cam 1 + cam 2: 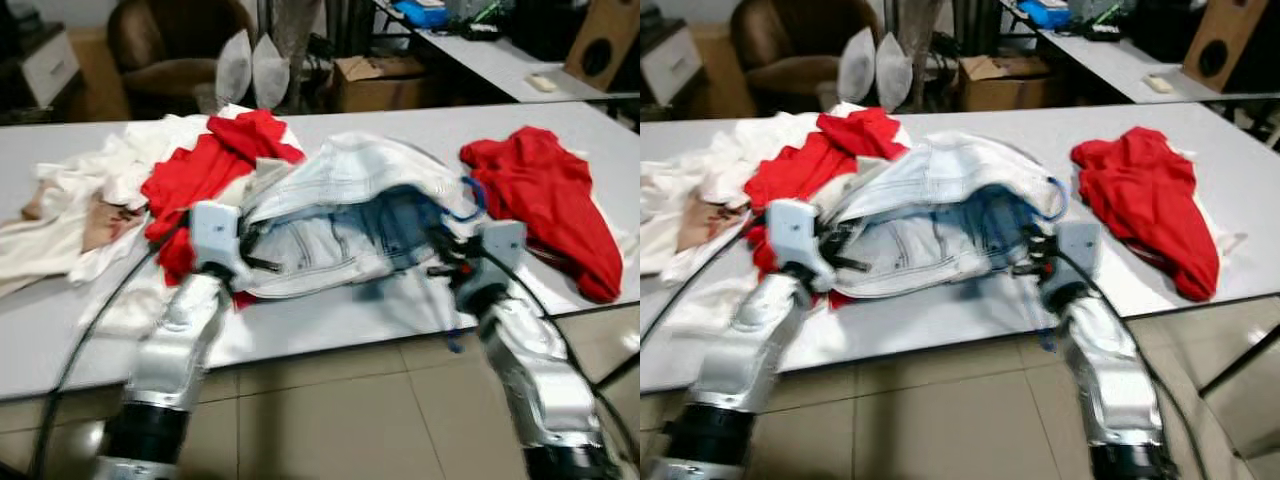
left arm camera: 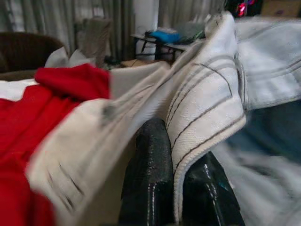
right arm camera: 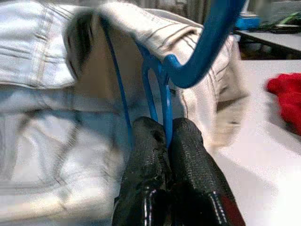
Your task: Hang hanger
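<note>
the main risk is the hold on the hanger (image 3: 207, 42). the right end effector (image 3: 167, 141) pinches only a thin blue bar of it, near where the hook curves away, so a tug from the cloth could twist the bar between the fingers (image 3: 146, 155) and let it slip. the jeans (image 1: 340, 215) are draped over the hanger and look heavy and loose; if the two arms pull apart or lift unevenly, the denim could slide off one end of the hanger, or drag it out of the grip. the left end effector (image 2: 176, 155) is clenched on a folded seam edge of the jeans, a shallow bite by the look of it, and a jerk could free that hem. the raised bundle sits close to the red shirt (image 1: 215, 165) and the pale clothes (image 1: 70, 215) on the left, so a sideways swing might snag and haul them along the worktop (image 1: 330, 320).

both arms reach forward over the near edge of the worktop, forearms rising from below, wrists level with the bundle. the left one holds the jeans' left side, beside the red shirt. the right one holds the hanger at the jeans' right side, its blue hook (image 1: 470, 200) poking out of the cloth. another red garment (image 1: 545, 205) lies well apart on the right, out of the way.
</note>
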`<state>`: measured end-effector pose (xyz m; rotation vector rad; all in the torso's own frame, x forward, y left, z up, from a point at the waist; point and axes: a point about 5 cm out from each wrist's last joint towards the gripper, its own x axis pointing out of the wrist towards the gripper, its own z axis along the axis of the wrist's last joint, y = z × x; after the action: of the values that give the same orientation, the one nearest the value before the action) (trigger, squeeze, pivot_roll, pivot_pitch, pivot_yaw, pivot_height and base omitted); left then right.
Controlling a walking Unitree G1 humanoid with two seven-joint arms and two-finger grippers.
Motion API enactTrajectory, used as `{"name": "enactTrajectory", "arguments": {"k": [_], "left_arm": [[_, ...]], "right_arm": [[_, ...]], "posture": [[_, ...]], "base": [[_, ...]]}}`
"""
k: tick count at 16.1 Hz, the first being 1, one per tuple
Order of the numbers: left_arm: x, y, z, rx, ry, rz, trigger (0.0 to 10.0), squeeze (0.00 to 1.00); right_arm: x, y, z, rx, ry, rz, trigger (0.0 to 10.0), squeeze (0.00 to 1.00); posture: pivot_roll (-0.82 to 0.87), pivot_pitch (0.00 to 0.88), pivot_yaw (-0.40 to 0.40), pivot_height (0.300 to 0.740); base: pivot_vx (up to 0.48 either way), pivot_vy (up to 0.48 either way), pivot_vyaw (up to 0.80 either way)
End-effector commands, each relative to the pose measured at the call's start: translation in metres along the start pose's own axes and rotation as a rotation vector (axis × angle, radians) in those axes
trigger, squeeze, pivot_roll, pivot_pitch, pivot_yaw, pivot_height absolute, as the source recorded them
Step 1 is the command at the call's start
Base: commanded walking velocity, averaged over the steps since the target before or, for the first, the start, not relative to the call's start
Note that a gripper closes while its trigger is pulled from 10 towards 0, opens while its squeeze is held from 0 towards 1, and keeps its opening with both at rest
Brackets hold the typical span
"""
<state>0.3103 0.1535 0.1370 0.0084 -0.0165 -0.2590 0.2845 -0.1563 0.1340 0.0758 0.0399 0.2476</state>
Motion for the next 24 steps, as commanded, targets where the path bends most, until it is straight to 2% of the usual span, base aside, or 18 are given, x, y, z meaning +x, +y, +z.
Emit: {"name": "enactTrajectory", "arguments": {"k": [1, 3, 5, 7, 8, 9, 10, 11, 13, 14, 15, 17, 18, 20, 21, 22, 23, 24], "left_arm": [[0.005, -0.008, 0.004, 0.004, -0.007, -0.029, 10.0, 0.00], [0.005, -0.012, 0.005, 0.010, -0.012, -0.070, 10.0, 0.00], [0.010, -0.011, 0.014, 0.077, -0.036, -0.122, 10.0, 0.00], [0.017, -0.006, 0.023, 0.080, -0.041, -0.125, 9.7, 0.00], [0.021, -0.003, 0.033, 0.092, -0.060, -0.140, 8.4, 0.00], [0.023, -0.002, 0.037, 0.098, -0.069, -0.148, 8.4, 0.00], [0.027, 0.001, 0.054, 0.126, -0.102, -0.180, 8.5, 0.00], [0.028, 0.002, 0.059, 0.135, -0.112, -0.184, 9.1, 0.00], [0.032, 0.011, 0.078, 0.159, -0.142, -0.167, 9.0, 0.00], [0.035, 0.017, 0.090, 0.146, -0.176, -0.143, 7.8, 0.00], [0.036, 0.020, 0.094, 0.138, -0.189, -0.134, 7.8, 0.00], [0.041, 0.039, 0.124, 0.175, -0.262, -0.060, 4.4, 0.00], [0.041, 0.051, 0.142, 0.200, -0.308, -0.012, 3.9, 0.00], [0.037, 0.059, 0.159, 0.225, -0.353, 0.009, 3.5, 0.00], [0.031, 0.059, 0.173, 0.255, -0.370, -0.046, 3.6, 0.00], [0.029, 0.055, 0.173, 0.263, -0.348, -0.104, 4.1, 0.00], [0.027, 0.045, 0.167, 0.289, -0.299, -0.195, 4.3, 0.00], [0.025, 0.029, 0.149, 0.324, -0.214, -0.302, 4.5, 0.00]], "right_arm": [[-0.005, -0.012, 0.008, 0.037, -0.026, -0.028, 10.0, 0.00], [-0.006, -0.009, 0.010, 0.085, -0.051, 0.004, 10.0, 0.00], [-0.003, -0.007, 0.009, 0.230, -0.031, 0.030, 10.0, 0.00], [-0.002, -0.007, 0.011, 0.191, -0.018, 0.037, 10.0, 0.00], [0.000, -0.008, 0.009, 0.148, 0.015, 0.021, 10.0, 0.00], [0.001, -0.010, 0.008, 0.131, 0.032, 0.007, 10.0, 0.00], [0.004, -0.015, 0.007, 0.150, 0.070, -0.037, 10.0, 0.00], [0.004, -0.016, 0.007, 0.166, 0.082, -0.056, 10.0, 0.00], [0.008, -0.021, 0.021, 0.224, 0.019, -0.057, 10.0, 0.00], [0.011, -0.024, 0.032, 0.243, -0.005, -0.052, 10.0, 0.00], [0.013, -0.025, 0.036, 0.242, -0.015, -0.052, 10.0, 0.00], [0.028, -0.029, 0.084, 0.228, -0.141, 0.015, 10.0, 0.00], [0.034, -0.030, 0.116, 0.222, -0.233, 0.060, 10.0, 0.00], [0.035, -0.034, 0.139, 0.269, -0.308, 0.099, 10.0, 0.00], [0.036, -0.039, 0.135, 0.308, -0.288, 0.096, 10.0, 0.00], [0.037, -0.040, 0.125, 0.300, -0.238, 0.077, 10.0, 0.00], [0.038, -0.039, 0.108, 0.289, -0.151, 0.055, 10.0, 0.00], [0.038, -0.036, 0.086, 0.298, -0.050, 0.023, 10.0, 0.00]], "posture": [[-0.10, 0.000, -0.026, 0.740], [-0.10, 0.000, -0.029, 0.740], [-0.09, 0.000, -0.033, 0.740], [-0.09, 0.000, -0.031, 0.740], [-0.09, 0.000, -0.028, 0.740], [-0.09, 0.000, -0.027, 0.740], [-0.09, 0.000, -0.026, 0.740], [-0.09, 0.000, -0.027, 0.740], [-0.09, 0.000, -0.030, 0.740], [-0.08, 0.000, -0.028, 0.740], [-0.08, 0.000, -0.027, 0.740], [-0.08, 0.000, -0.018, 0.740], [-0.08, 0.000, -0.018, 0.740], [-0.08, 0.000, -0.026, 0.740], [-0.08, 0.000, -0.031, 0.740], [-0.07, 0.000, -0.036, 0.740], [-0.06, 0.000, -0.038, 0.740], [-0.06, 0.000, -0.038, 0.740]], "base": [[0.322, 0.000, 0.00], [0.000, 0.000, 0.00], [0.000, 0.000, 0.00], [0.000, 0.000, 0.00], [0.000, 0.000, 0.00], [0.000, 0.000, 0.00], [0.000, 0.000, 0.00], [0.000, 0.000, 0.00], [0.000, 0.000, 0.00], [0.000, 0.000, 0.00], [0.000, 0.000, 0.00], [0.000, 0.000, 0.00], [0.000, 0.000, 0.00], [0.000, 0.000, 0.00], [0.000, 0.000, 0.00], [0.000, 0.000, 0.00], [0.000, 0.000, 0.00], [0.000, 0.000, 0.00]]}}
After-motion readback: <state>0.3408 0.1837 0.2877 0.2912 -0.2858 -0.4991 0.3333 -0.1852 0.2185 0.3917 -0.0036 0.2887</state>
